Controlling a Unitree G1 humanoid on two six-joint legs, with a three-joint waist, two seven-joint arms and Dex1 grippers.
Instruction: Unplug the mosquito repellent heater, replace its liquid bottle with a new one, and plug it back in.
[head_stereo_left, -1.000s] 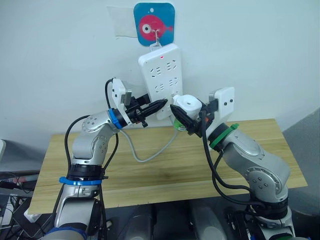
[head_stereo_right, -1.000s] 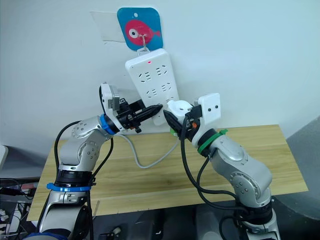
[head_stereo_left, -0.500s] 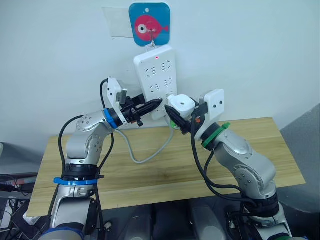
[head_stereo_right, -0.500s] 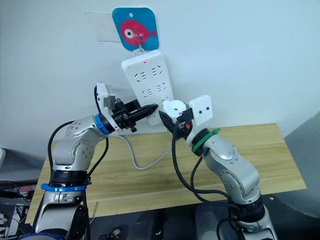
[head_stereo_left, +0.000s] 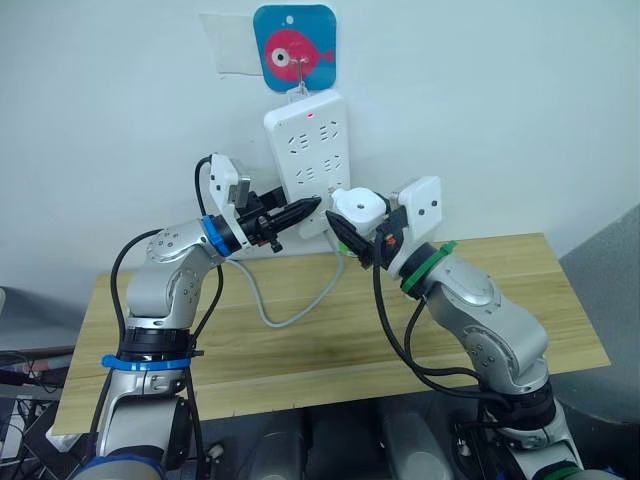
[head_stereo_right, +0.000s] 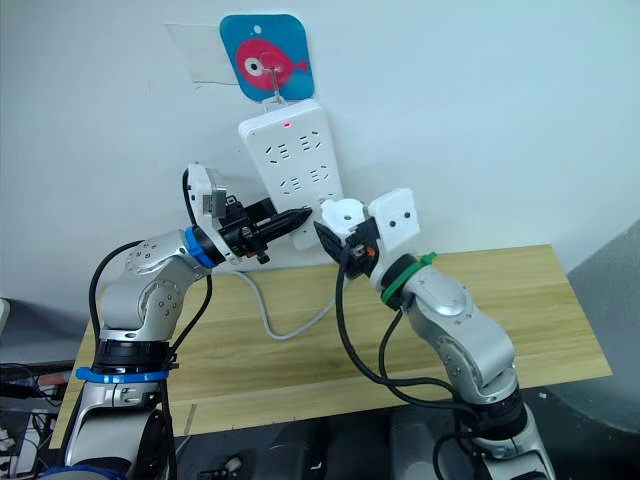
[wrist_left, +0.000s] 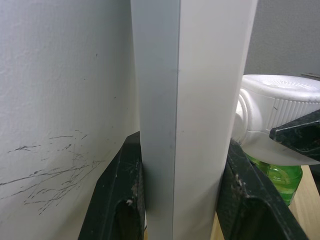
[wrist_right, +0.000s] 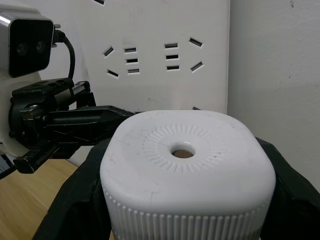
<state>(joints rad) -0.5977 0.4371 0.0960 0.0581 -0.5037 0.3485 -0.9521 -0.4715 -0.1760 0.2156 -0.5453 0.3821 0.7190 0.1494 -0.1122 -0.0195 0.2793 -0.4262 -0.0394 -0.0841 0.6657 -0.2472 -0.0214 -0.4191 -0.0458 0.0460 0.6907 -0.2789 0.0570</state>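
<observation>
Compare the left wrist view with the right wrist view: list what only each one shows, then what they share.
Left wrist view alone: the power strip's narrow edge clamped between the left gripper's fingers, a scratched wall, and the green liquid bottle under the heater.

Right wrist view alone: the strip's socket face, the vent hole in the mosquito repellent heater, which the right gripper holds, and the left gripper side-on.

Both: the strip, the heater and the wall.

Fish sticker (head_stereo_left: 294, 48) above power strip (head_stereo_left: 308, 150); wooden table (head_stereo_left: 300, 340).
</observation>
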